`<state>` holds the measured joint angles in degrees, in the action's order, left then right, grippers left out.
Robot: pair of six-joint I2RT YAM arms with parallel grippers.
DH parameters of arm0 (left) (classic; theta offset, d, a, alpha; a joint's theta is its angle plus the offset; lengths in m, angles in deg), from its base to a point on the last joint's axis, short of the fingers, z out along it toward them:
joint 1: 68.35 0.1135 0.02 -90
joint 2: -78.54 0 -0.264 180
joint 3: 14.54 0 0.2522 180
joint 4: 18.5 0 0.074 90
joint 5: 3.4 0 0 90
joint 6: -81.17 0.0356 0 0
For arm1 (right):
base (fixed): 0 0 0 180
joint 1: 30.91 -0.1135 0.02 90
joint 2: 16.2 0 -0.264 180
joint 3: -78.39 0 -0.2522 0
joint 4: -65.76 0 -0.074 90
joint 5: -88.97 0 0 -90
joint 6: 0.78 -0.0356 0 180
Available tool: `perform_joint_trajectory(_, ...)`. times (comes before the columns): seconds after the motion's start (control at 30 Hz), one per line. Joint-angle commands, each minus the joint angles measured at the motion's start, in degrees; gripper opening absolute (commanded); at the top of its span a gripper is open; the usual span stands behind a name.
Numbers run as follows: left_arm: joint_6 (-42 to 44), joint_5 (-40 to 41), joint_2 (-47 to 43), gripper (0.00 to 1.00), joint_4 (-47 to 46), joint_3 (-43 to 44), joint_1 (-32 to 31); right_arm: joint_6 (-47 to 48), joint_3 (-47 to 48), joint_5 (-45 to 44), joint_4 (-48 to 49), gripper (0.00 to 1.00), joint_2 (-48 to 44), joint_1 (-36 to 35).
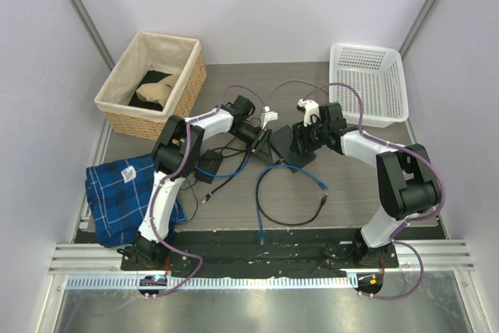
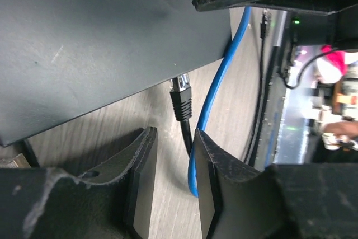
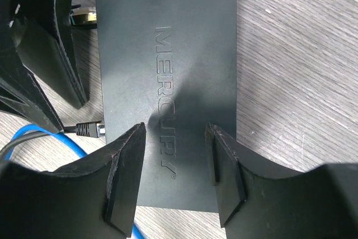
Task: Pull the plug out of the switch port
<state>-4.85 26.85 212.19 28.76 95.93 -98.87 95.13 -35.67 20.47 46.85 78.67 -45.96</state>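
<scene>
The switch port [image 3: 168, 54] is a flat black box with raised MERCURY lettering [image 1: 282, 146], lying on the wooden table between both arms. A black plug [image 2: 180, 92] with a clear tip sits in its side edge, also visible in the right wrist view [image 3: 89, 129]. My left gripper [image 2: 173, 155] is open around the plug's black cable [image 2: 187, 132]. The cable runs close to the right finger, and a gap remains at the left finger. My right gripper [image 3: 174, 138] is open, its fingers standing over the switch's top face; I cannot tell whether they touch it.
A blue cable [image 2: 215, 88] runs beside the plug and loops across the table [image 1: 269, 185]. More black cable [image 1: 300, 220] lies near the front. A wicker basket [image 1: 152, 83] stands back left, a white plastic basket [image 1: 368, 83] back right, a blue plaid cloth [image 1: 125, 193] at left.
</scene>
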Motion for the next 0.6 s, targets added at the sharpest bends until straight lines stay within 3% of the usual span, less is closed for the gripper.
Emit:
perform_joint_trajectory(0.0, -0.74, -3.27, 2.32, 0.36, 2.19, -0.29, 0.03, 0.15, -2.79, -2.86, -8.13, 0.55, 1.63, 0.02)
perform_joint_trajectory(0.23, 3.91, -5.03, 2.15, 0.36, 5.79, 0.76, 0.02, 0.15, -3.32, -2.86, -7.86, 0.55, 1.46, -0.07)
perform_joint_trajectory(0.37, 6.47, -1.27, 1.88, 0.36, 8.16, 0.94, -0.06, 0.24, -3.23, -2.95, -7.69, 0.55, 1.63, -0.07)
perform_joint_trajectory(0.43, 4.29, 0.85, 1.8, 0.38, 7.47, 1.03, 0.03, 0.24, -3.05, -2.95, -7.68, 0.55, 1.81, -0.07)
perform_joint_trajectory(0.5, -0.45, -0.8, 1.53, 0.44, 0.9, -0.98, 0.98, 0.15, -2.97, -2.95, -7.68, 0.55, 2.16, -0.07)
perform_joint_trajectory(0.57, -9.42, -2.74, 1.97, 0.49, -5.86, -1.96, 1.43, 0.24, -2.88, -2.95, -7.68, 0.56, 2.25, -0.07)
